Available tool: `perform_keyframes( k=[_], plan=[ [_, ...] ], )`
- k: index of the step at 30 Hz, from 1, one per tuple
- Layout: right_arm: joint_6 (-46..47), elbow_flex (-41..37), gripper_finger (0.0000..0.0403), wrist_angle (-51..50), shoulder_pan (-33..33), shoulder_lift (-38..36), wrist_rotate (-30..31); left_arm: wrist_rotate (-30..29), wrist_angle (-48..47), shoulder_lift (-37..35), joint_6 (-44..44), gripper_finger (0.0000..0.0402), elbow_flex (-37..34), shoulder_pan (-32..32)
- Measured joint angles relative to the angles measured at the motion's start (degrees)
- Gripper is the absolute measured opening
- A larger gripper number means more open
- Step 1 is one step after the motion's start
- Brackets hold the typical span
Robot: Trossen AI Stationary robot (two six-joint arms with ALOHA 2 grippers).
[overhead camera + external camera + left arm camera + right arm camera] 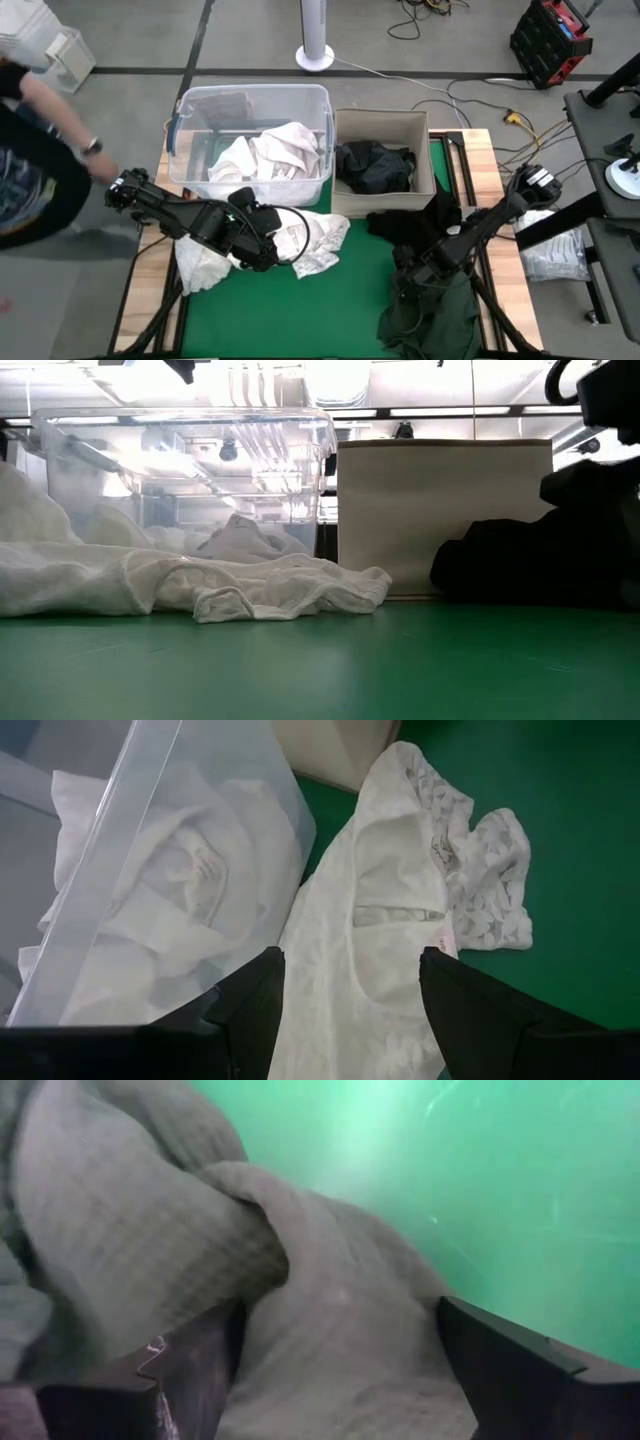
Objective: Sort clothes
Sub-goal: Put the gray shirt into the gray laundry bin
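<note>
- At the near right of the flat green table mat point(360, 280) lies a crumpled dark green fabric garment point(430, 315); the right wrist view shows its ribbed cloth point(330, 1320) bunched between two widely parted dark fingers point(520, 1370).
- The right gripper point(412, 268) is low over that garment's far edge, jaws spread wide with the cloth lying between them; whether it actually grips the cloth cannot be told.
- At the near left, a rumpled white lace-textured garment point(305, 240) spreads over the mat, with more white cloth point(200, 268) trailing off towards the near left edge. In the low view it lies flat on the mat as a long wrinkled heap point(200, 585).
- The left gripper point(262, 245) sits right over this white garment. The left wrist view shows its dark fingers point(470, 1000) well apart, with the lace cloth point(390, 920) lying between and beyond them, not pinched.
- Farther right, a black fabric garment point(415, 225) is piled on the mat just in front of the box.
- On the far left stands a clear plastic bin point(250, 100) holding crumpled white garments point(270, 155).
- Just right of it stands a beige open-topped box point(382, 122) holding a black garment point(375, 165).
- Beyond the table's left edge a person in dark clothing stands, forearm bare.
</note>
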Motion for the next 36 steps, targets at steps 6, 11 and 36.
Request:
perform_keyframes(
  k=[6, 11, 36],
  plan=[
    [0.95, 0.00, 0.0287, 0.20, -0.02, 2.00, 0.00, 0.00, 0.34, 0.00, 0.00, 0.0210, 0.00, 0.00],
    [0.86, -0.02, 0.0207, 0.45, -0.04, 2.91, 0.00, -0.02, 0.37, 0.00, 0.00, 0.0210, 0.00, 0.00],
    [8.13, 0.82, 0.0010, -3.69, -1.71, -20.63, 13.30, -4.58, 2.56, 0.00, 0.61, 0.0210, 0.00, 0.02]
  ],
)
